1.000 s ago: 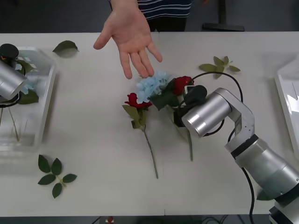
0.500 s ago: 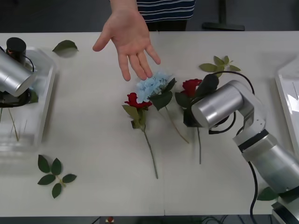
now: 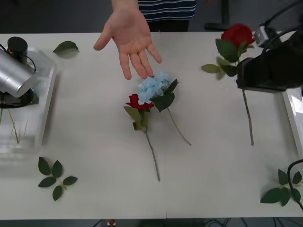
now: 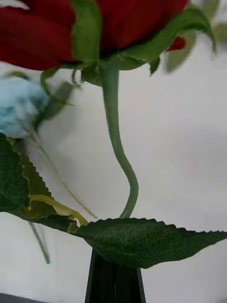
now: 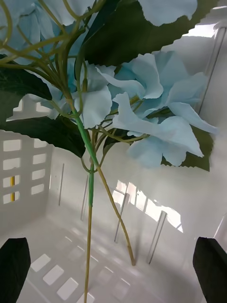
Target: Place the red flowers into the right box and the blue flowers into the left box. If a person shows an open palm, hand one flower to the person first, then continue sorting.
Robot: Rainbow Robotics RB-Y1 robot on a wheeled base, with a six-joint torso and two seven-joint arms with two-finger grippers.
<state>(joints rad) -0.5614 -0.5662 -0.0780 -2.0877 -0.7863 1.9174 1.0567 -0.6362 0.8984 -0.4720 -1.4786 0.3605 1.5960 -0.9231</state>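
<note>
My right gripper point(image 3: 242, 75) is raised over the table's right side, shut on a red flower point(image 3: 236, 34) whose stem hangs down toward the tabletop. In the right wrist view its black fingers point(image 4: 113, 284) pinch the stem below the rose head point(image 4: 56, 28). A person's open palm point(image 3: 129, 40) reaches in from the far edge. Just below the palm lie a blue flower point(image 3: 154, 86) and another red flower point(image 3: 138, 101). My left arm point(image 3: 14, 78) hovers over the left box point(image 3: 45, 109). My left gripper point(image 5: 112, 273) is open above blue flowers point(image 5: 146, 109) lying in that box. The right box point(image 3: 289, 106) shows its edge at far right.
Loose green leaf sprigs lie at the far left point(image 3: 66, 46), near left point(image 3: 56, 177), near right point(image 3: 283, 190) and behind the held rose point(image 3: 210, 68). The table's middle front is bare white surface.
My right gripper has lifted the red rose off the table centre and carried it up and to the right. The left arm shifted slightly over the left box. The palm stays held out.
</note>
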